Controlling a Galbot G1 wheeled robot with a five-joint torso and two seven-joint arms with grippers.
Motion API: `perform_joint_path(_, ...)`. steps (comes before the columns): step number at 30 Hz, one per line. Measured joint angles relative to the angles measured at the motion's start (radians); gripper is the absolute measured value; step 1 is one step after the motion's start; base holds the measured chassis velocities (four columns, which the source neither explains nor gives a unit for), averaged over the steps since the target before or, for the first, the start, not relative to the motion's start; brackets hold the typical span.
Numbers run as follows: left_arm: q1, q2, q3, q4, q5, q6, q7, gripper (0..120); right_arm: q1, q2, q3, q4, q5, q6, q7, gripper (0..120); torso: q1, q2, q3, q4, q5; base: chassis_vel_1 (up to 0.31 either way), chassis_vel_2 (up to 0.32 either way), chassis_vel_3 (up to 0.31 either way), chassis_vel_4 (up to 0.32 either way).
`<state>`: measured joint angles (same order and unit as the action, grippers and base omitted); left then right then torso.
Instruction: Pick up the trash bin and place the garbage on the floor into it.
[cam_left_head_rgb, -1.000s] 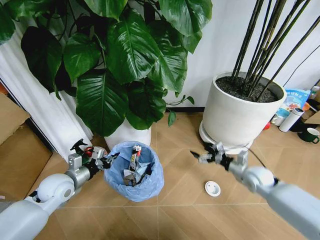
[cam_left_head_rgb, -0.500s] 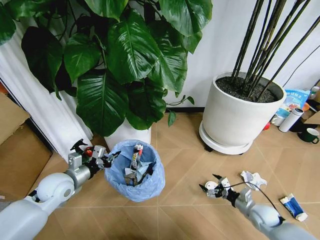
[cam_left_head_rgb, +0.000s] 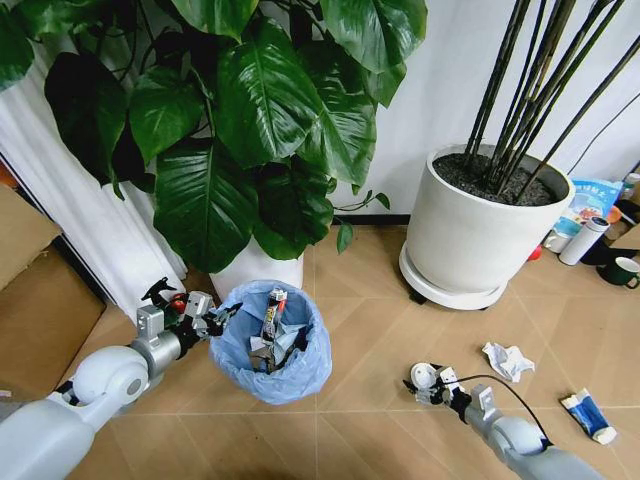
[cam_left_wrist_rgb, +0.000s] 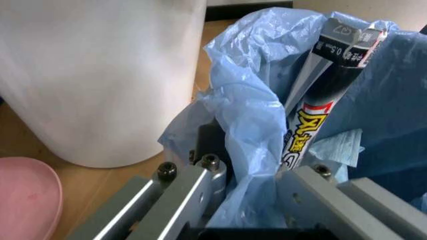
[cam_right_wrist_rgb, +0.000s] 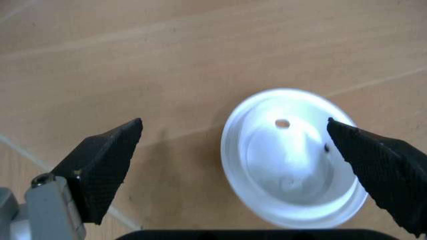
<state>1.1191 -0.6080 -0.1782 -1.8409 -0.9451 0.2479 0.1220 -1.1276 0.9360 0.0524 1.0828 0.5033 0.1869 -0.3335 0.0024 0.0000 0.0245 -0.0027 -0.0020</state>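
Floor (cam_left_head_rgb: 360, 330) of tan chevron planks, litter scattered at right. Trash bin (cam_left_head_rgb: 268, 342) at left, near the plant pot, blue liner bulging, wrappers already inside. Left gripper (cam_left_head_rgb: 212, 320) clamped on the bin's rim through the liner, evidently to carry it. Right gripper (cam_left_head_rgb: 424, 384) low at right, fingers spread either side of white lid (cam_left_head_rgb: 423, 375), apparently poised to pinch. Crumpled paper wad (cam_left_head_rgb: 507, 360) and blue-white packet (cam_left_head_rgb: 587, 414) farther right, uncollected.

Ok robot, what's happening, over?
Left claw clamped on trash bin rim. Right claw open, low over white lid on floor. Nothing blocking.
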Motion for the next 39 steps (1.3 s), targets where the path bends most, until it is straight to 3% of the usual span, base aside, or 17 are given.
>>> perform_joint_path(22, -0.009, 0.006, -0.001, 0.003, -0.016, 0.002, -0.002, 0, 0.125, 0.094, -0.036, -0.194, -0.038, 0.011, -0.053, 97, 0.000, 0.000, 0.000, 0.0002, -0.0005, 0.000, 0.000, 0.000, 0.000)
perform_joint_path(34, -0.010, 0.009, -0.005, 0.006, -0.018, 0.002, -0.002, 0, 0.148, 0.102, -0.042, -0.230, -0.040, 0.003, -0.065, 56, 0.000, 0.000, 0.000, 0.0000, -0.0003, 0.000, 0.000, 0.000, 0.000)
perform_joint_path(37, -0.010, 0.009, -0.006, 0.005, -0.019, 0.002, -0.002, 0, 0.143, 0.093, -0.041, -0.223, -0.054, 0.003, -0.071, 41, 0.000, 0.000, 0.000, 0.0002, 0.0002, 0.000, 0.000, 0.000, 0.000)
perform_joint_path(39, -0.010, 0.010, -0.006, 0.005, -0.019, 0.002, -0.002, 0, 0.141, 0.090, -0.041, -0.221, -0.057, 0.003, -0.073, 39, 0.000, 0.000, 0.000, 0.0003, 0.0003, 0.000, 0.000, 0.000, 0.000)
